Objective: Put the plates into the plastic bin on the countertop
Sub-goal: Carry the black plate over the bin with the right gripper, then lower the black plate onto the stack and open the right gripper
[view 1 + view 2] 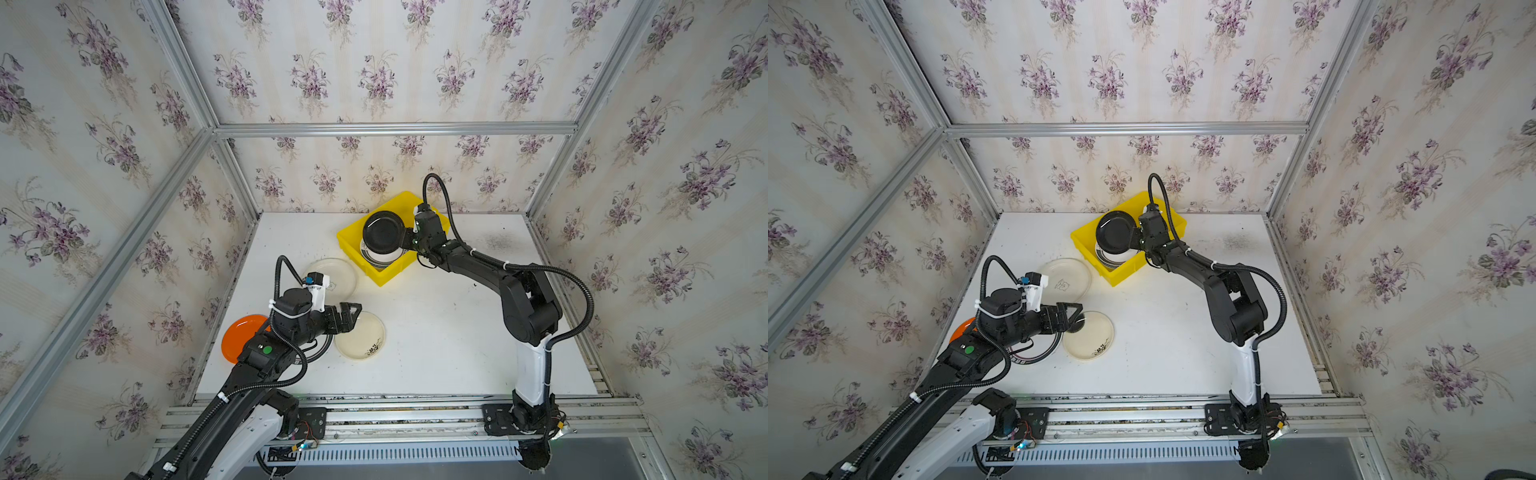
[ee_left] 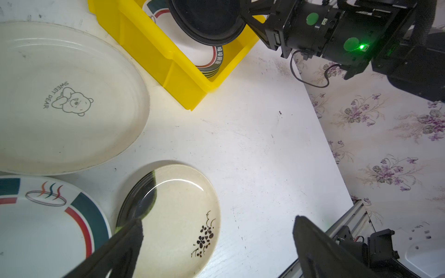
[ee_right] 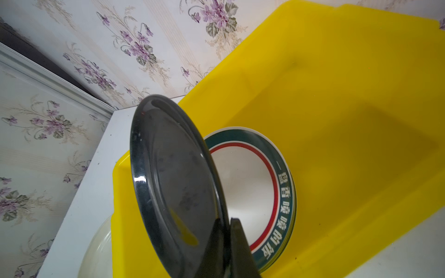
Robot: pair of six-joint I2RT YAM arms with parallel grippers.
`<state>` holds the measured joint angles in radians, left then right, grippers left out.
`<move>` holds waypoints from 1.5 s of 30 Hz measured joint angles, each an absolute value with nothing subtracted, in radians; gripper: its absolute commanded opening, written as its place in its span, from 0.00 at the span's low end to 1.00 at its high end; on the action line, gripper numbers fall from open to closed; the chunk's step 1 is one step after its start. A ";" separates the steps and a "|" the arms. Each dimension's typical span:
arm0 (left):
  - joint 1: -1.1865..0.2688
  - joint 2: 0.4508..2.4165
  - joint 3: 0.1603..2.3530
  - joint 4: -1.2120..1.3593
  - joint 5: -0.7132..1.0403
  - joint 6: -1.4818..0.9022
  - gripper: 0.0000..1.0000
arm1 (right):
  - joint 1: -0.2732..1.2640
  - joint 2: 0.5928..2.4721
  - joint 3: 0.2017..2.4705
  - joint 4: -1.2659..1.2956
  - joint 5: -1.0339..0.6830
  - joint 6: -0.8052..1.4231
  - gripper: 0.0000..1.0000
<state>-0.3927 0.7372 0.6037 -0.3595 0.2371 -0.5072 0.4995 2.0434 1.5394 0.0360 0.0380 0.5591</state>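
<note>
I'm holding the glossy black round plate tilted over the bright yellow plastic bin, right tool pinching its rim, green-rimmed white plates stacked inside, left tool hovering spread wide over the cream flowered plate, apart from the bin.

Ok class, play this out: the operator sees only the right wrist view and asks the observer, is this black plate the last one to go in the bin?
Observer: No, an orange plate lies at the table's left side.
Operator: And the other arm?
Observer: The left gripper is open, empty, over a cream flowered plate.
Operator: Anything else out?
Observer: A green-banded plate, partly under the left arm.
</note>
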 measured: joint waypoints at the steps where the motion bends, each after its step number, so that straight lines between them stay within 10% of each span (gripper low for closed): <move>1: -0.392 0.740 0.604 -0.361 0.237 -0.506 1.00 | 0.499 2.048 1.546 0.022 0.041 0.557 0.00; 32: -0.387 0.716 0.610 -0.422 0.205 -0.481 1.00 | 0.518 2.275 1.917 -0.330 0.136 0.489 0.05; 40: -0.387 0.713 0.610 -0.433 0.192 -0.481 1.00 | 0.520 2.297 1.950 -0.353 0.135 0.478 0.50; 45: -0.387 0.713 0.610 -0.433 0.188 -0.481 1.00 | 0.520 2.294 1.950 -0.353 0.136 0.458 0.61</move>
